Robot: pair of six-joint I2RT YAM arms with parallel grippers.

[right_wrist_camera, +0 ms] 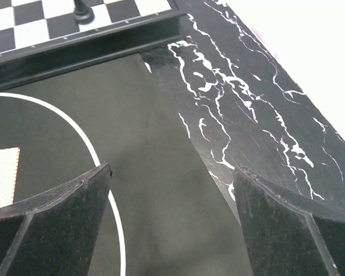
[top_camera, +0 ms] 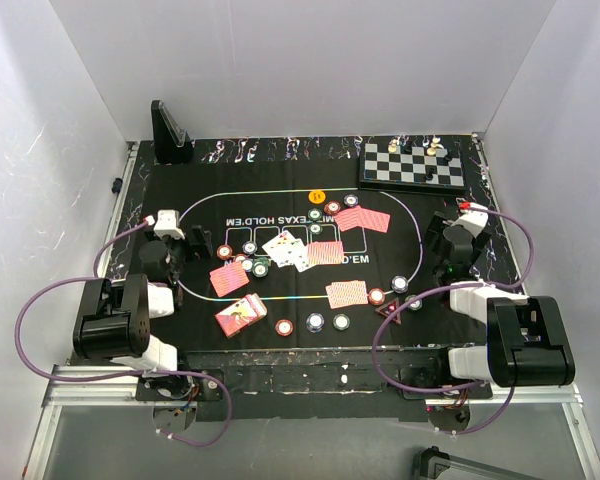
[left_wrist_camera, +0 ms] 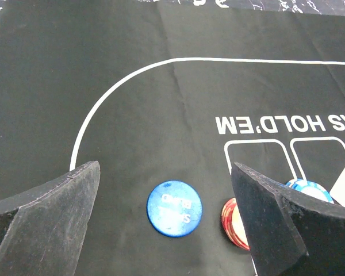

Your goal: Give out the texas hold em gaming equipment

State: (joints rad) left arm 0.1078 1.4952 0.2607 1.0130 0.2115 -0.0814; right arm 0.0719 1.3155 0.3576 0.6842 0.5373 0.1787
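Round blue button (left_wrist_camera: pixel 174 208), prob. plastic

The button (left_wrist_camera: pixel 174 208) is coloured blue, the mat (left_wrist_camera: pixel 132 115) black with white lines; the one-o'clock chessboard (top_camera: pixel 413 164) is chequered black-and-white.

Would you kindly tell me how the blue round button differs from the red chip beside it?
The blue button is blue with faint printed lettering; the red chip is red with pale edge stripes. The blue button shows whole, in the gap between the fingers of the left pincer; the red chip is partly hidden behind one finger. Both are round and lie flat on the black mat.
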